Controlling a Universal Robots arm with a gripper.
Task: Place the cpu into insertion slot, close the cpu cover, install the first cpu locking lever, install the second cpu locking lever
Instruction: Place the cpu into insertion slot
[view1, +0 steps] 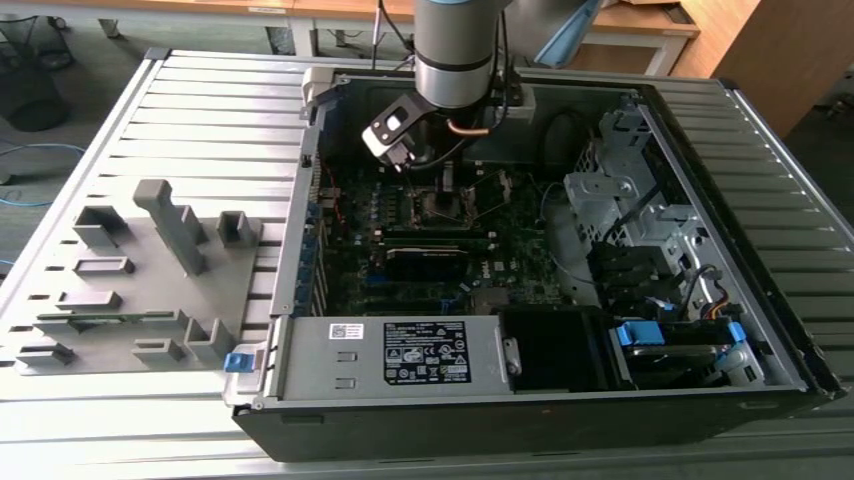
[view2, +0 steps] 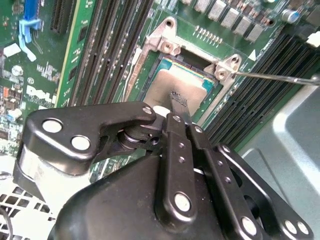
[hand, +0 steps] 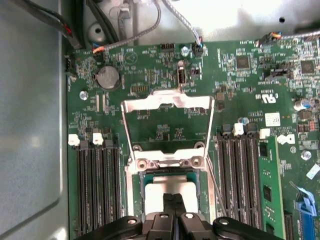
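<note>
The cpu (view2: 162, 85) (hand: 156, 189), a flat square chip with a dull silver top, lies in the insertion slot (hand: 134, 186) on the green motherboard. My gripper (view2: 179, 100) (hand: 173, 200) is shut, with its two fingertips together on the chip's top near its middle. The cpu cover (hand: 167, 101), a thin silvery frame with a square window, stands flipped open behind the slot, hinged at the slot's edge. A thin wire locking lever (view2: 272, 77) (hand: 215, 186) sticks out free beside the slot. In the exterior view the gripper (view1: 447, 188) hangs over the slot inside the open computer case.
Black memory slots (hand: 95, 185) (hand: 240, 180) flank the slot closely on both sides. Cables (hand: 130, 35) run along the case wall behind the open cover. The power supply (view1: 387, 355) and drive cage (view1: 627, 200) fill the case. A grey fixture block (view1: 134, 270) sits at the exterior view's left.
</note>
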